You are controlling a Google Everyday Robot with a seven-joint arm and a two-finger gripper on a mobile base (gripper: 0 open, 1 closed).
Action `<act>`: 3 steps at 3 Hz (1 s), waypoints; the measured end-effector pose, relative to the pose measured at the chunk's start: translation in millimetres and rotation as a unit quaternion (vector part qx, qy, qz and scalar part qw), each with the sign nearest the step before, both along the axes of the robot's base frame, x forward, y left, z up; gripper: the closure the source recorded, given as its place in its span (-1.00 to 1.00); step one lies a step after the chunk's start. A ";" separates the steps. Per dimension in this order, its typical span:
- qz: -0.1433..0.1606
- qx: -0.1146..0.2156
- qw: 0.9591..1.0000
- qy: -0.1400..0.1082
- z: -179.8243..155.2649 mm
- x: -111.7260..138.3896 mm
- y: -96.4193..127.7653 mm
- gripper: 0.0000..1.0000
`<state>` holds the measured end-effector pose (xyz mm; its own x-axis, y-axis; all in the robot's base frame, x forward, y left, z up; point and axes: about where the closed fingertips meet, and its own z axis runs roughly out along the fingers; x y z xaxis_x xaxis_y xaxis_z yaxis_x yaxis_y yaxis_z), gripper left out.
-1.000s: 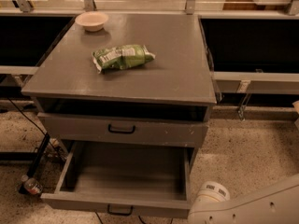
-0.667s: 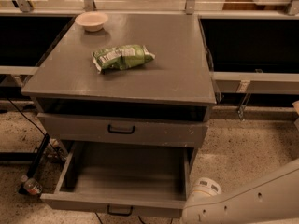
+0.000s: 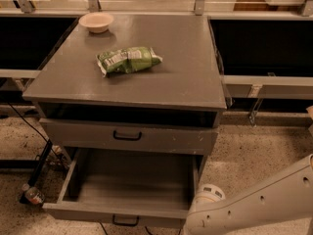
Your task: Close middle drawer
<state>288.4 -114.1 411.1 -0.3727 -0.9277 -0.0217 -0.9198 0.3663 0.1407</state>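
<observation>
Contact should land mid-front, near the small black handle, pushing straight toward the grey cabinet. The grey wooden middle drawer stands pulled far out below the cabinet's taller front. The gripper sits low at the cabinet's right, beside that drawer's corner; I cannot tell its state.

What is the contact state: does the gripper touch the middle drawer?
Cannot tell. In the camera view the gripper is at the middle drawer's front right corner, overlapping it, and no contact or gap shows.

grey middle drawer, apparently wide open
</observation>
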 end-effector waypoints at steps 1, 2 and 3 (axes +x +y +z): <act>-0.037 0.007 0.999 -0.010 -5.0 5.3 -4.6 1.00; -0.081 0.032 0.995 -0.046 -12.2 32.8 3.8 1.00; -0.107 0.048 0.990 -0.078 -18.3 58.8 13.0 1.00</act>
